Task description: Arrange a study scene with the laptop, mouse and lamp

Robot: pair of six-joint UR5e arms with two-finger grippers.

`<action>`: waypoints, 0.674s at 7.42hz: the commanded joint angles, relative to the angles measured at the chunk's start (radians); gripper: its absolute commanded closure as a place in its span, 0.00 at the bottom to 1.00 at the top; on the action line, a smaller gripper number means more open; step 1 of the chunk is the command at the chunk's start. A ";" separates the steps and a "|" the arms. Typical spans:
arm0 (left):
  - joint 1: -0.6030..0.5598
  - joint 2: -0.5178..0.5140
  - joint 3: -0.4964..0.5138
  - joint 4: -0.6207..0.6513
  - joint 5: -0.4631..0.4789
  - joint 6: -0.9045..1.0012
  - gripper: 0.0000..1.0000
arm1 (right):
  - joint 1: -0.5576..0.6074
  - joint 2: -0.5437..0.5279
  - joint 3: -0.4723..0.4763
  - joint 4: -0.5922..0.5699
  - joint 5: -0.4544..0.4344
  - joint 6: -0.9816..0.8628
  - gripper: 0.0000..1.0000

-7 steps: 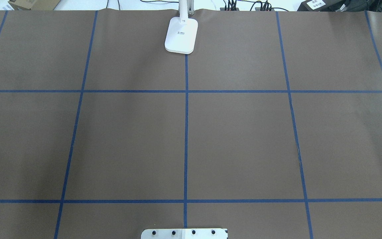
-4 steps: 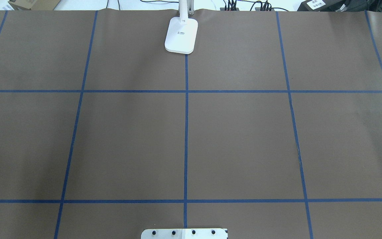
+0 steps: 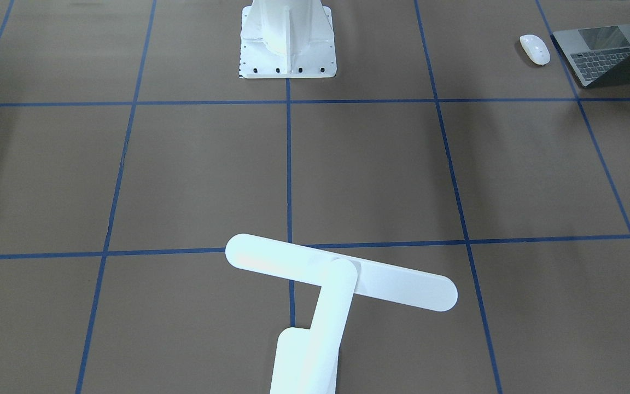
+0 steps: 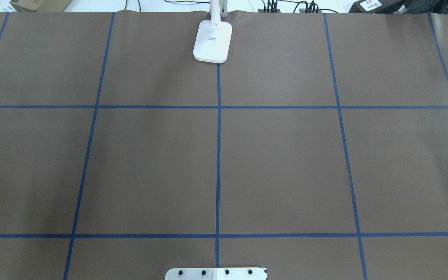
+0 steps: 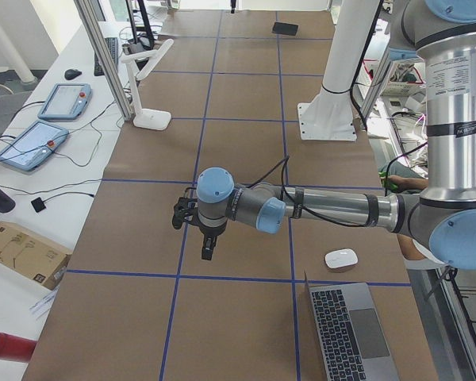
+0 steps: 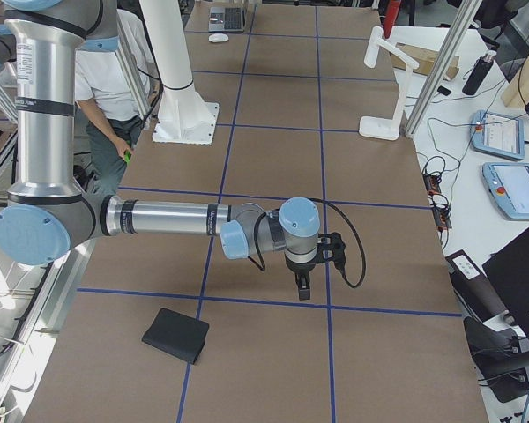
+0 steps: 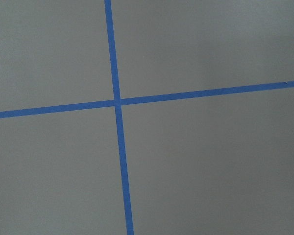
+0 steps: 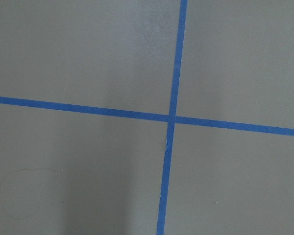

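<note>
Above table (image 5: 246, 159), left tool (image 5: 209, 252) vertical, downward

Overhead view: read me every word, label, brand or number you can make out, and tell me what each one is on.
Nothing here can be read.
Small dark print on the base of the lamp: too small to read.
White label on the black box past the table's far edge: has dark print, but blurred and unreadable.
</note>
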 commanded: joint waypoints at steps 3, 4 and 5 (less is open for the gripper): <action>-0.002 0.016 -0.001 -0.001 -0.034 0.001 0.01 | 0.000 -0.002 -0.028 0.001 0.005 -0.004 0.01; -0.002 0.023 -0.001 0.001 0.014 -0.014 0.00 | -0.006 0.000 -0.048 0.001 0.005 -0.009 0.01; -0.005 0.045 -0.010 0.001 0.037 -0.090 0.01 | -0.008 0.002 -0.049 0.001 0.004 -0.010 0.01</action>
